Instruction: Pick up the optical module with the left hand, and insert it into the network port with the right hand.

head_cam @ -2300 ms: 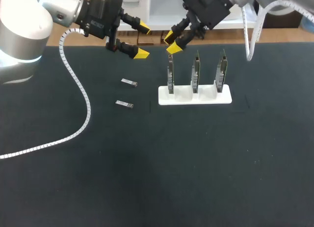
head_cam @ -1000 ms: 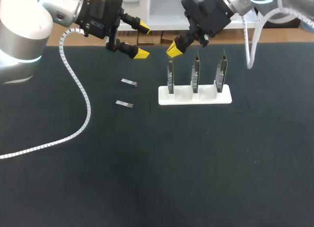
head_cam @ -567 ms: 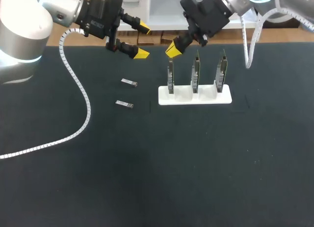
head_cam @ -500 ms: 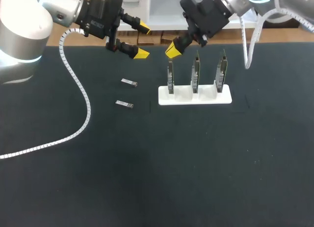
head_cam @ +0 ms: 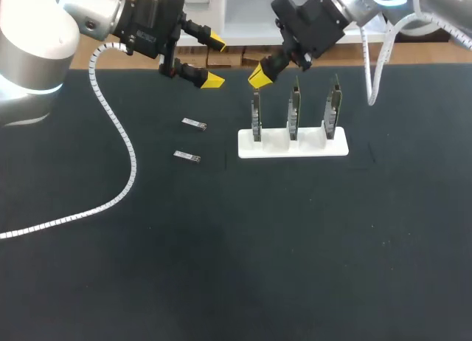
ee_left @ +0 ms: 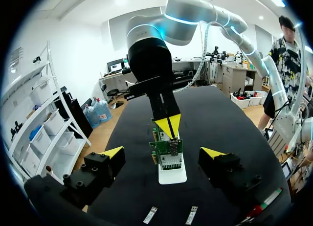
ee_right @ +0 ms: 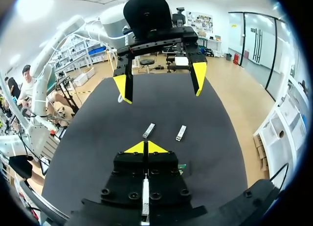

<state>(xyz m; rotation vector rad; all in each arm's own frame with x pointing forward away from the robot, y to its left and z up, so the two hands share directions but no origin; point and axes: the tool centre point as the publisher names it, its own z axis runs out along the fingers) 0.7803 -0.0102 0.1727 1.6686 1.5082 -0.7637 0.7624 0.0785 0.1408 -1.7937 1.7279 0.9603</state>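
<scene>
Covering nearly the whole head view is a dark table (head_cam: 221,282). Over its far left corner the left arm (head_cam: 44,38) comes in, wrist turned so that the left gripper (head_cam: 214,60) points sideways toward the middle, held above the surface. Its two yellow-tipped fingers stand wide apart with nothing between them. A white ribbed cable (head_cam: 125,171) trails from this arm and curves down across the table.

From the far right the right arm (head_cam: 354,1) reaches in, angled downward. The right gripper (head_cam: 258,75) hangs just above and behind the leftmost board; its yellow tips are pressed together on nothing.

A white stand (head_cam: 293,145) sits right of the middle, holding three upright circuit boards (head_cam: 294,108) in a row.

Two small silvery modules lie flat on the table to the left of the stand, apart from each other: the far module (head_cam: 195,123) below the left gripper, and the near module (head_cam: 187,156). Neither touches a gripper.
</scene>
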